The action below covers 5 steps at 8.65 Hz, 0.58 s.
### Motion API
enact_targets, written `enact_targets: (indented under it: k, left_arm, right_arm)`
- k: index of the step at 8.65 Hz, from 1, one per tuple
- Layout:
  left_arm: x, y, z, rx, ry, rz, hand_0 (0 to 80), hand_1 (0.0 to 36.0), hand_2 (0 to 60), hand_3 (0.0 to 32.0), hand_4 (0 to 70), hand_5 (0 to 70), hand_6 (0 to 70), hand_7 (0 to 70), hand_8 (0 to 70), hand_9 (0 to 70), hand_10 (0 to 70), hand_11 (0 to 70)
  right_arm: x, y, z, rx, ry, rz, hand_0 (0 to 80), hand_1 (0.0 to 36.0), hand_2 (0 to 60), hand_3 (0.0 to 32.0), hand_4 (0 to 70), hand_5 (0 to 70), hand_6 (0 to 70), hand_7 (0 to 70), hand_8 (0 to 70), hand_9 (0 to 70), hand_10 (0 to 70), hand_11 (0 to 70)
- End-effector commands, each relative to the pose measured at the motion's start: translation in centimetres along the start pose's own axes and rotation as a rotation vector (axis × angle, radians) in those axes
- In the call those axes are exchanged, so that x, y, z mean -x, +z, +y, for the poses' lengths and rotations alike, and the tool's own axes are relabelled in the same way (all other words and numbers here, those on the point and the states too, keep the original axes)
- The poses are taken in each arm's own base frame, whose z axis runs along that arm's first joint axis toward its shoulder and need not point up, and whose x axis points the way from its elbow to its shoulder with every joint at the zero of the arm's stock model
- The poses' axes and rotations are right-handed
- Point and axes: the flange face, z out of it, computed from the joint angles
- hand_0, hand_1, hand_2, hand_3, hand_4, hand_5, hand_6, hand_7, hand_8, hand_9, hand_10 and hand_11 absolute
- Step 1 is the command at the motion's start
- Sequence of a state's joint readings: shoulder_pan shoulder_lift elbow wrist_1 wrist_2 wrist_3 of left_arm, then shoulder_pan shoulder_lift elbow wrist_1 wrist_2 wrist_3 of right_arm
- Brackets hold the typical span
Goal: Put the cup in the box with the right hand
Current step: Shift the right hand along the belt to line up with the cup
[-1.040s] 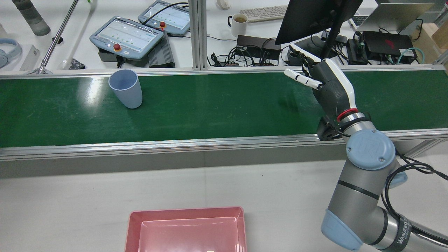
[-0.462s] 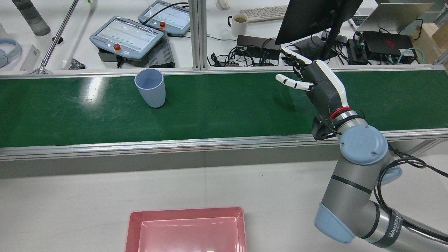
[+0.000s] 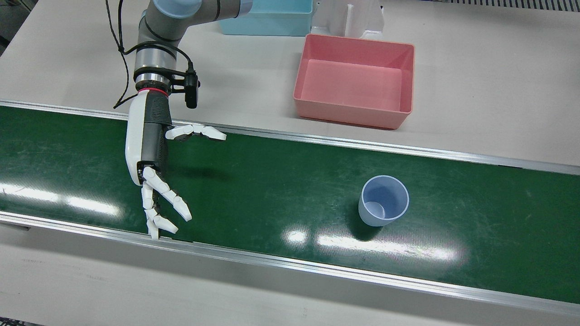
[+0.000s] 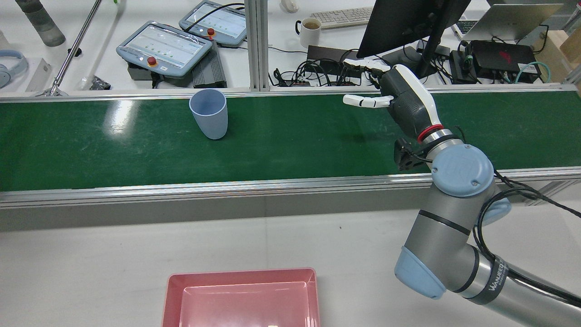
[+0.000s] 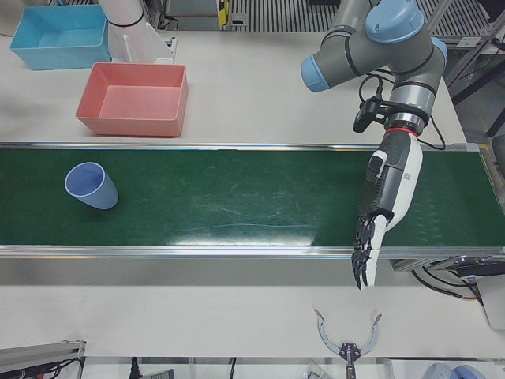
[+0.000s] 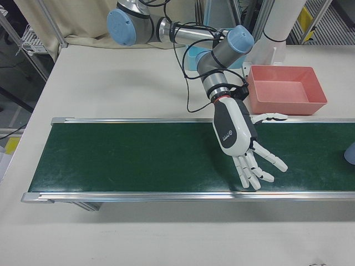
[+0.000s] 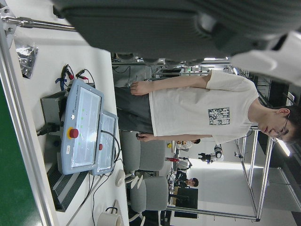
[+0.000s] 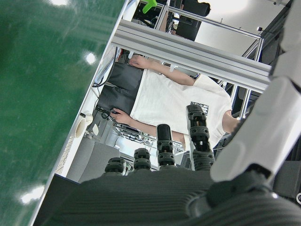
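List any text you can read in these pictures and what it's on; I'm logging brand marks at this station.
"WANJEE...", cut off, runs along the black band of the right arm in the rear view.
The "UR" logo on the arm's blue joint cap is faint.
The pendant screens and the person's shirt print are too small to read.

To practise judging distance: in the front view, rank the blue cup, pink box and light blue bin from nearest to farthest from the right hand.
1. Light blue bin, top edge, behind the right hand.
2. Pink box, on the table beyond the belt.
3. Blue cup, upright on the belt, far right.
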<state>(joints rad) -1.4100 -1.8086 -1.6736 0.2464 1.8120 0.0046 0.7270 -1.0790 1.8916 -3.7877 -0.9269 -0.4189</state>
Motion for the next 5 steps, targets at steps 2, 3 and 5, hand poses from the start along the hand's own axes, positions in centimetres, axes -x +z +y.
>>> enact_targets:
  k: [2,3,5]
  left_arm:
    - [0.0,0.0,0.0,-0.001,0.0,0.0,0.0,0.0,0.0,0.0,0.0,0.0,0.0,0.0,0.0,0.0,0.0,0.0]
    - [0.0,0.0,0.0,0.001,0.0,0.0,0.0,0.0,0.0,0.0,0.0,0.0,0.0,0.0,0.0,0.0,0.0,0.0]
    - [0.0,0.0,0.0,0.001,0.0,0.0,0.0,0.0,0.0,0.0,0.0,0.0,0.0,0.0,0.0,0.0,0.0,0.0]
  right_arm:
    - [-0.7,0.2,0.5,0.006,-0.054,0.01,37.0,13.9,31.8,4.2,0.0,2.9,6.4,33.2,3.1,11.2,3.4,5.9]
    - [-1.0,0.2,0.9,0.011,-0.069,0.014,46.7,1.2,0.0,4.4,15.6,2.9,6.4,32.9,3.3,11.3,3.7,6.3]
    - [-1.8,0.0,1.1,0.023,-0.095,0.016,45.7,0.0,0.0,4.6,12.9,2.8,6.5,32.9,3.9,12.0,4.4,7.1]
